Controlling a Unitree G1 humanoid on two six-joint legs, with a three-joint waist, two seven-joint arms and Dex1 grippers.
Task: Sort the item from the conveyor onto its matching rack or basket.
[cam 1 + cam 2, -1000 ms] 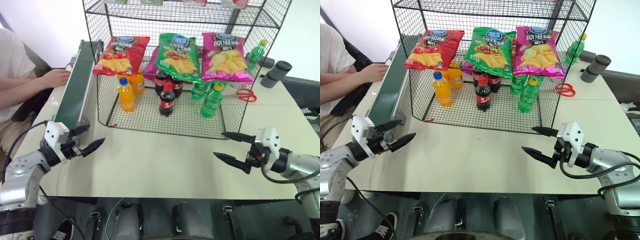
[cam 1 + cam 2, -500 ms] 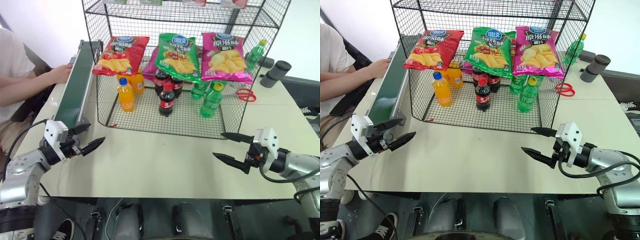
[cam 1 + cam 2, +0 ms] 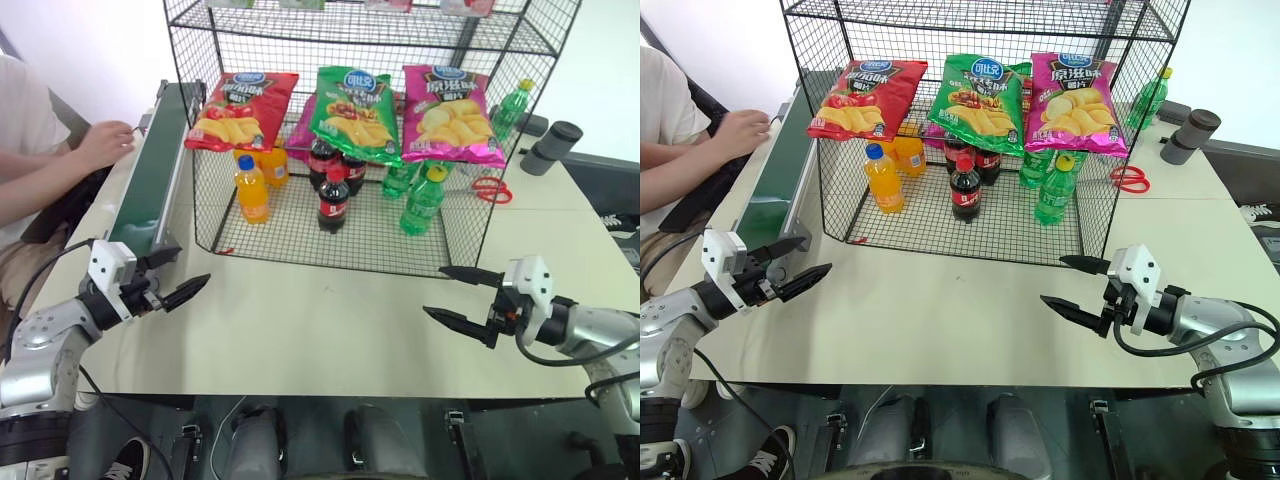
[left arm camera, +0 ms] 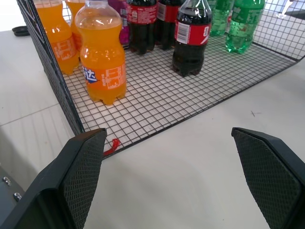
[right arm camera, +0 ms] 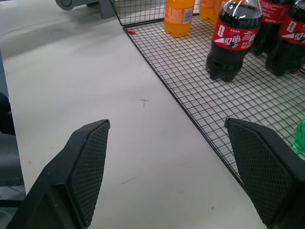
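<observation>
The conveyor (image 3: pixel 150 180), a dark green belt, runs along the left side of the table, and I see nothing lying on it; the item is out of view. The rack (image 3: pixel 290 238) is a big black wire cage at the table's middle. On its front hang a red crisp bag (image 3: pixel 240 110), a green crisp bag (image 3: pixel 355 112) and a magenta crisp bag (image 3: pixel 450 115). My left gripper (image 3: pixel 185 275) hovers open by the belt's near end, empty. My right gripper (image 3: pixel 436 290) stands open and empty before the rack's right front corner.
Orange soda bottles (image 4: pixel 101 57), cola bottles (image 5: pixel 233 40) and green bottles (image 3: pixel 424 200) stand on the rack's floor. A person's hand (image 3: pixel 105 140) is at the belt's far end. Red scissors (image 3: pixel 492 189) and grey cylinders (image 3: pixel 550 148) lie right of the rack.
The person's hand by the belt's far end has lifted and drawn back a little. Both grippers have stayed where they were, open.
</observation>
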